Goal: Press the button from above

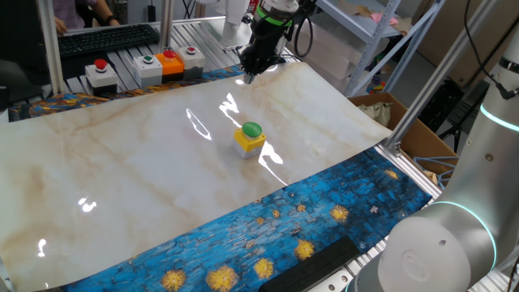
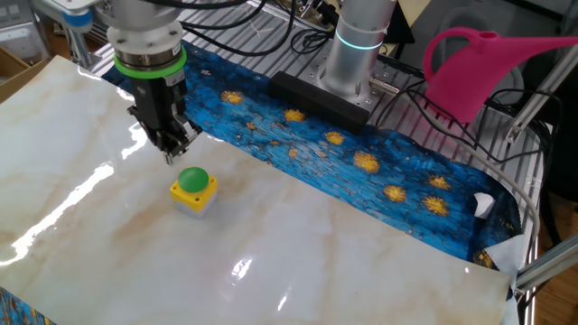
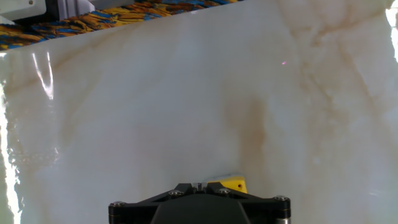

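Button (image 2: 192, 180) upright mid-desk (image 2: 361, 262), green dome up. Pincer (image 2: 168, 155) shut, empty (blunt tip suits pressing), pointing down, above and just beside button. Not touching; likely needs centring before descent.

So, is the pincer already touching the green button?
No: in the other fixed view the pincer hangs above the button, with marble showing between them.

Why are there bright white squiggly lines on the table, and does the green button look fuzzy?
Those squiggles are glare: lights reflecting off the shiny marble sheet. In one fixed view they streak right beside the button; in the other fixed view they lie further from it. The button looks sharp in both. In the hand view, only its yellow corner peeks out, and glare streaks show at the left.
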Motion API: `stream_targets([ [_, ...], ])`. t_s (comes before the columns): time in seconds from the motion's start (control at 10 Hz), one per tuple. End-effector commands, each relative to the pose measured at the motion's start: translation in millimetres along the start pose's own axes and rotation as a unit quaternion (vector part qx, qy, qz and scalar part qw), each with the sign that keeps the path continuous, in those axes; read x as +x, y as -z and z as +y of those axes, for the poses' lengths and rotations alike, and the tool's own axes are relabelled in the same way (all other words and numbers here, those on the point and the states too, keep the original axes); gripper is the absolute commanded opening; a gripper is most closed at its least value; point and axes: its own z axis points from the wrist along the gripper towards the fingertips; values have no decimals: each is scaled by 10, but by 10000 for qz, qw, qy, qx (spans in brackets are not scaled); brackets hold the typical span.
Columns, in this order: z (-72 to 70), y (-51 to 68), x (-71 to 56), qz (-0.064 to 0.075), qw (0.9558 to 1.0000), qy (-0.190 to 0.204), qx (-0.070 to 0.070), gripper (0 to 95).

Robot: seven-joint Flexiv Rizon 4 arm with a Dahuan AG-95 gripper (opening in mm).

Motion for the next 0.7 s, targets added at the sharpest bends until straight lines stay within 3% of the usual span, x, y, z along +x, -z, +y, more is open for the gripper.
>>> stream_targets([
  [0.1,-1,-4,12,12,10000,-5,3,0],
  [0.7,-1,-4,12,35,10000,29,-9,0],
])
